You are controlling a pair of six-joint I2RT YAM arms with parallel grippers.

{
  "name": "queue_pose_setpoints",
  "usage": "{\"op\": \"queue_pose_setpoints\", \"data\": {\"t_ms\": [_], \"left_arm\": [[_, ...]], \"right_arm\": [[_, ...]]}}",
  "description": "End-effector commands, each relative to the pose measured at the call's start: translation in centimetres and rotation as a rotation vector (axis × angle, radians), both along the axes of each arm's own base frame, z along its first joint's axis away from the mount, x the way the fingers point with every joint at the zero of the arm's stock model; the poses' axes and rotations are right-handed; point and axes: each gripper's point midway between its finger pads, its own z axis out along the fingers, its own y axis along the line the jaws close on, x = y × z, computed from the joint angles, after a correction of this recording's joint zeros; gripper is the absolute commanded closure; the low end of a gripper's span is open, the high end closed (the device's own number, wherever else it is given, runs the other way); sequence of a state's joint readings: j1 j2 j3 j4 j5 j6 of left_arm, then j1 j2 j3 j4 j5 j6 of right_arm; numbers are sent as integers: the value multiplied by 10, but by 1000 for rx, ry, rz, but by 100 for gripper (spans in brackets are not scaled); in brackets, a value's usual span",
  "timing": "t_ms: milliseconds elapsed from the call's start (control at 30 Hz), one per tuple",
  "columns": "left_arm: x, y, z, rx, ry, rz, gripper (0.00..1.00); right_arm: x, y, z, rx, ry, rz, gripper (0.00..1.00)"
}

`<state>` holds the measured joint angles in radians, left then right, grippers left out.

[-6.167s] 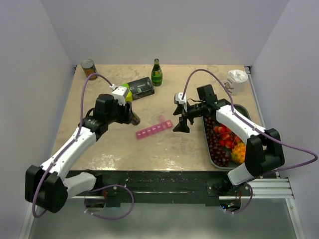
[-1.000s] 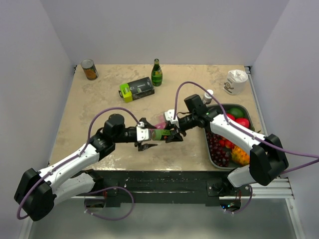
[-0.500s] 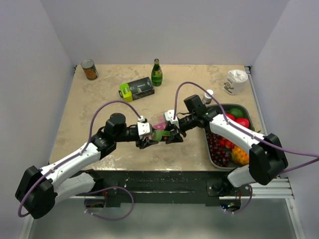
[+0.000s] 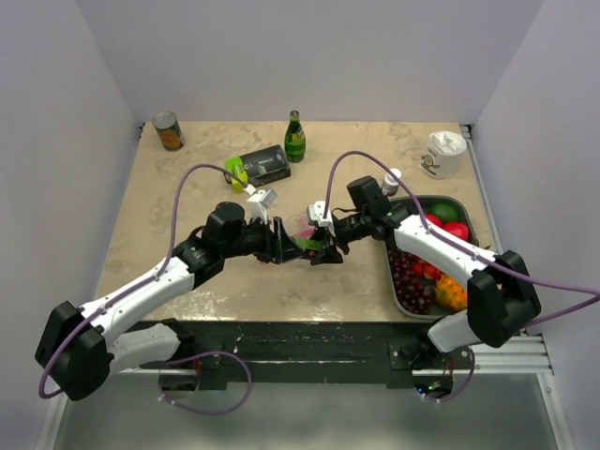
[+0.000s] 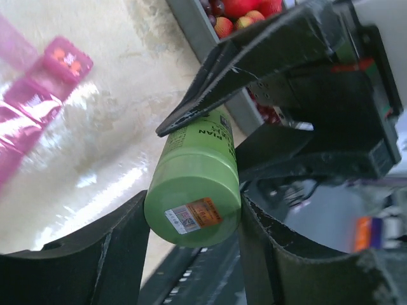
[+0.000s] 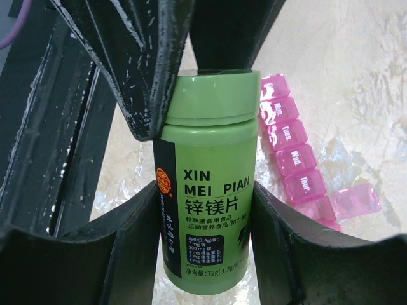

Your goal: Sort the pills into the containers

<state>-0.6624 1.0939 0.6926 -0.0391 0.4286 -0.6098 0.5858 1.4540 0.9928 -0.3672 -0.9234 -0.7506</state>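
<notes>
The pink pill organiser lies flat on the table, just beyond the spot where the two arms meet; from above it is mostly hidden behind the grippers. Above it hangs the green pill bottle, clear of the tabletop, its cap on; the right gripper has its fingers pressed against the labelled body on both sides, and the left gripper is closed about the cap end, so the bottle is held from both ends.

By my reckoning the sorting has barely started; the bottle has to be opened, then pills dropped into the compartments one by one.

The right wrist view shows the day labels on the lids, Mon through Thur, all down, and one pink square sitting askew at the strip's end, perhaps a lid flipped open; the left wrist view instead shows orange specks in an end compartment, possibly pills, though I cannot be sure. The overhead view shows the grey fruit tray off to the right, well apart from the strip.
</notes>
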Motion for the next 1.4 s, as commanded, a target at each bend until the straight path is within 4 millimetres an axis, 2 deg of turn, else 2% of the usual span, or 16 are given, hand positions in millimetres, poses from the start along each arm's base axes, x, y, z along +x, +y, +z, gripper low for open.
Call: {"op": "queue_pose_setpoints", "data": {"t_ms": [0,67,200,267,467,800,900,933,967,1000,1033,1067,1100,1167,1233,1367], "left_arm": [[-5,-17,24,-201,276,107,61],[-3,-17,27,-188,255,103,51],[1,-10,31,-116,151,79,21],[1,-3,30,-81,117,78,13],[-6,17,16,65,36,-8,12],[3,42,22,293,-349,-228,11],[4,39,29,284,-594,-326,11],[2,31,54,208,-754,-352,7],[-3,31,39,207,-828,-391,6],[-5,29,44,178,-918,-401,5],[-8,24,73,99,-1098,-391,5],[-11,25,59,113,-1167,-414,3],[-11,24,63,101,-1221,-413,2],[-10,20,68,101,-1305,-439,2],[-5,14,53,124,-1251,-499,3],[1,4,51,116,-1248,-538,6]], "right_arm": [[11,6,6,23,-19,-32,100],[11,6,8,24,-27,-35,100],[13,5,9,24,-30,-40,100],[13,4,9,24,-28,-40,100],[13,4,9,25,-28,-40,100],[12,2,9,23,-37,-26,100],[7,2,8,27,-32,-1,100],[6,2,8,29,-33,7,100],[5,2,8,29,-33,11,100],[3,2,9,33,-31,20,100],[2,1,8,32,-32,29,100],[1,1,8,35,-36,36,100],[-1,1,9,42,-40,48,100],[-3,1,9,44,-40,57,100],[-5,1,8,46,-36,68,100],[-6,1,7,47,-37,75,100]]}}
